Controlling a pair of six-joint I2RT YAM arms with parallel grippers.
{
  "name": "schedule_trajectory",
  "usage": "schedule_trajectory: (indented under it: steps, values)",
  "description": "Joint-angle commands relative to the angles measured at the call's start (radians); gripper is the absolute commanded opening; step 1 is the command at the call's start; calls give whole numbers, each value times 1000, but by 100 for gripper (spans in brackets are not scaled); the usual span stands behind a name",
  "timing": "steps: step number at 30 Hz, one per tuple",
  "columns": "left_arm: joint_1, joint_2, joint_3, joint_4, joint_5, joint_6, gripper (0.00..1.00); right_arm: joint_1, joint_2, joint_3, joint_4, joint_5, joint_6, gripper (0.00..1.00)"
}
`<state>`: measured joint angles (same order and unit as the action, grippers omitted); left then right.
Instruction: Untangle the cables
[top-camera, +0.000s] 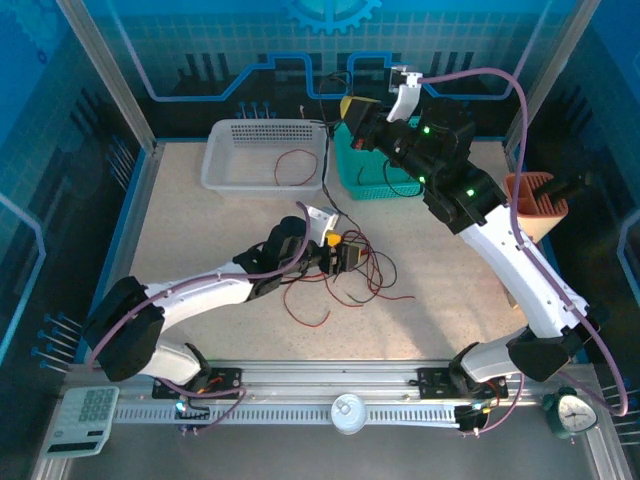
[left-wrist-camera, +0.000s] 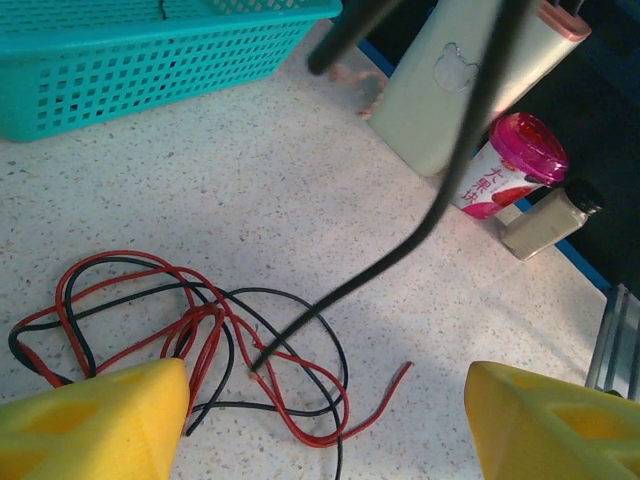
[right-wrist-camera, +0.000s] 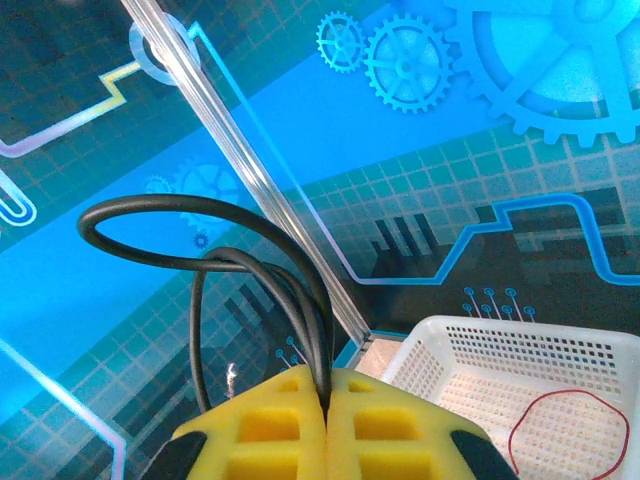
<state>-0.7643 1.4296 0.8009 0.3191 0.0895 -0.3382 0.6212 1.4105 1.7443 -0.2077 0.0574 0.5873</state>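
Where cables (left-wrist-camera: 215, 320) tangle, a teal basket (left-wrist-camera: 150, 60) stands beyond.

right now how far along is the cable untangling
Done: one red cable lies alone in the white basket. In hand: the right hand is shut on a black cable, lifted high, which appears to run down into the tangle on the table; the left hand hangs open over that tangle. Left: its red and black strands lie crossed, so most of the job remains.
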Motion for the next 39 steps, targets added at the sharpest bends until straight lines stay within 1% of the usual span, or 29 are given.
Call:
schedule_trajectory:
  steps: [1,4,6,13,14,16,20,22,25,27,28,30,32,39]
  values:
    - [-11,10,-12,74,-41,10,74,14,-3,25,45,31,-2,0]
    - [-15,7,-41,144,-76,30,74,15,-13,5,61,43,16,0]
    - [-15,11,-55,199,-80,47,74,15,-21,-8,69,54,30,0]
    - [-16,53,-54,317,-8,54,74,15,-44,-38,102,72,76,0]
    - [-15,60,-55,338,-2,51,73,16,-48,-41,106,73,82,0]
    - [-16,73,-52,365,4,41,63,17,-52,-49,117,81,90,0]
    - [-15,99,-37,393,2,19,49,16,-64,-64,129,95,101,0]
    - [-15,110,-32,401,-2,14,49,16,-68,-68,134,100,106,0]
    - [-15,124,-31,426,-6,8,55,17,-76,-81,144,108,116,0]
    - [-16,133,-25,431,-7,3,55,16,-79,-91,152,116,120,0]
    - [-15,137,-22,435,-6,1,52,17,-81,-96,154,117,121,0]
    - [-15,142,-19,450,-4,-7,41,16,-83,-102,156,125,122,0]
    - [-15,142,-16,454,-2,-14,34,16,-85,-107,157,132,119,0]
    - [-16,116,-14,429,27,-22,5,12,-91,-117,150,166,102,0]
